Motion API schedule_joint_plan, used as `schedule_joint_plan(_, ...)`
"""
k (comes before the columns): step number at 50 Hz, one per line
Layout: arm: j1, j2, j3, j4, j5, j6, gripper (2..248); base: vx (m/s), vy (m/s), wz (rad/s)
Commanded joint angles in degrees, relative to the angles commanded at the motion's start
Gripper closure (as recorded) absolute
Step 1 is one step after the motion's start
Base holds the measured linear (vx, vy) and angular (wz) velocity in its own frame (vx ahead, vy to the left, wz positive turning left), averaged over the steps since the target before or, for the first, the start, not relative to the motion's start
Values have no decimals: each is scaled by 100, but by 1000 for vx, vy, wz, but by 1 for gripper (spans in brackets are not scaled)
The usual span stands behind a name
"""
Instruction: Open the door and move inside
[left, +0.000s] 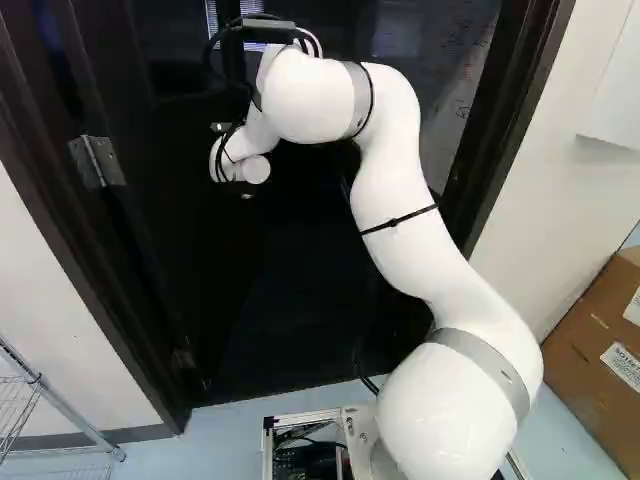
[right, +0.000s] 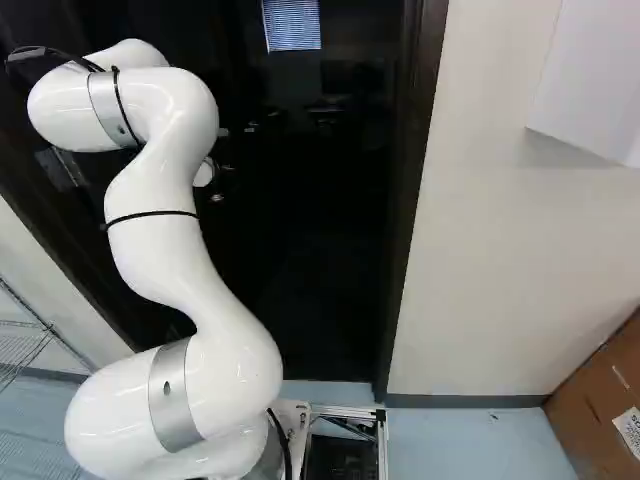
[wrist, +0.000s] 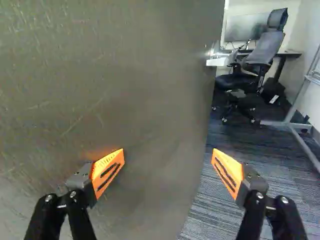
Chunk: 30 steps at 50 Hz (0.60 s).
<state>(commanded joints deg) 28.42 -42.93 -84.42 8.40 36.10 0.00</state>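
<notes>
Printed labels (left: 622, 366) marked the cardboard box (left: 572, 375), itself partly cut off. The black gripper (right: 226, 172), barely discernible from behind, had its fingers spread wide, the door (wrist: 125, 85) partly open ahead.

The arm (left: 410, 215), running from five o'clock to twelve in the left base view, is gleaming in smooth, glossy white, its grey band (left: 485, 365) showing a satin metal look. At ten o'clock there, a hinge (left: 97, 160) is giving off a dull metal sheen; at four, a box (left: 600, 330) is showing matt cardboard; at eight, a rack (left: 75, 418) is showing thin metal wire. Ahead of the ridged orange pads (wrist: 108, 172), the door (wrist: 125, 90) is looking smooth but scratched toward eleven o'clock, the carpet (wrist: 250, 147) is showing ribbed cloth toward four, and the chair (wrist: 262, 50) is showing matt mesh toward one.
</notes>
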Motion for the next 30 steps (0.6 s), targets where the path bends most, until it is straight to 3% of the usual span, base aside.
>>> schedule_joint_plan(30,280,-305,-424,-14,0,0,3,0,0,0)
